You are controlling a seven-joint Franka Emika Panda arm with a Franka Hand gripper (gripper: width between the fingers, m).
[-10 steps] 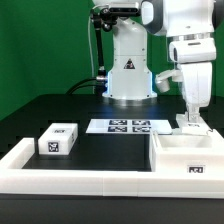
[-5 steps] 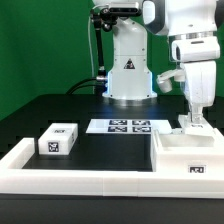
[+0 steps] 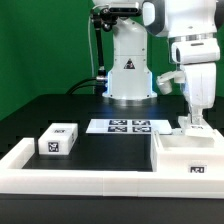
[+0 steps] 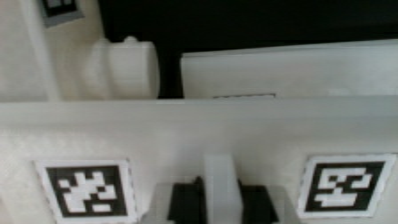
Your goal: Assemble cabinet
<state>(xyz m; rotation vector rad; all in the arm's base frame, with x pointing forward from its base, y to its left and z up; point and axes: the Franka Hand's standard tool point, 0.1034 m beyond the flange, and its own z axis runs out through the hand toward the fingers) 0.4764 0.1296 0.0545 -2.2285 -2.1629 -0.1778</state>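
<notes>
We found the gripper (image 3: 193, 115) lowered over the far side of the open cabinet body (image 3: 172, 162), at the exterior view's right. Its claw was pinched on an upright cabinet piece (image 3: 192, 128) that stood just behind the body's back wall. In the wrist view the dark pads (image 4: 178, 203) sat on either side of a thin white rib (image 4: 217, 175), with no gap that we could see. That rib ran between two square tags (image 4: 86, 190) on the piece's face. Beyond it lay a rounded peg (image 4: 125, 62), though we could not tell which part it belonged to.

The small cabinet block (image 3: 58, 139) lay well apart at the exterior view's left, on the black table (image 3: 110, 145). The marker board (image 3: 125, 126) sat between it and the arm's base. The long border rail (image 3: 80, 178) ran along the front, and the cabinet body rested against it.

We judged the step in hand to be fitting the held piece to the body, with the assembly at an early stage, since the small block was unjoined. We could not tell whether the piece was seated, lifted or merely resting. The next move likely called for keeping the grip firm and the piece upright. It also meant lining the piece's edge with the body's wall before pressing. A tilt or a slip along so thin a rib could jam the fit.
</notes>
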